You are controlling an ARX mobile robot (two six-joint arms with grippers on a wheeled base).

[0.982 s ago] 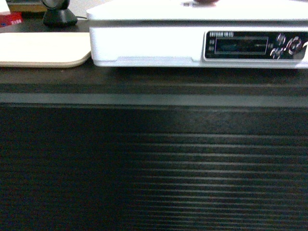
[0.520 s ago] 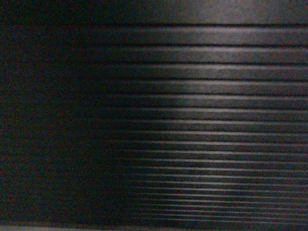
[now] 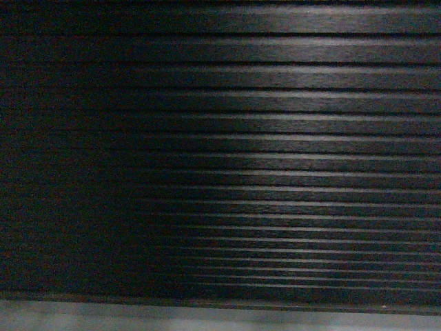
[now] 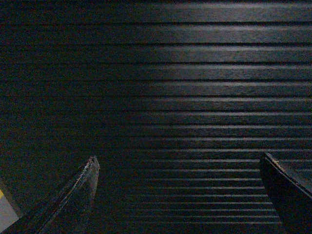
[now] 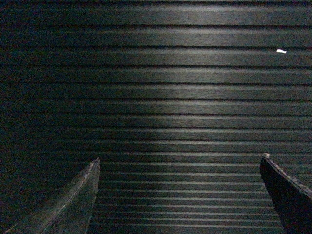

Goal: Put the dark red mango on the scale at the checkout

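The ribbed black front of the checkout fills the head view; its top is out of view. The dark red mango and the scale are out of view in every view now. In the left wrist view my left gripper is open, its two dark fingers far apart, facing the checkout front with nothing between them. In the right wrist view my right gripper is also open and empty, pointed at the same ribbed panel.
A grey strip of floor runs along the bottom of the head view, under the counter front. A small white speck sits on the ribs at the upper right of the right wrist view. A light patch shows at the left wrist view's lower left.
The head view has dropped from the counter top with the white scale and beige tray to the ribbed front. Since half a second ago it has sunk a little more, showing more floor.
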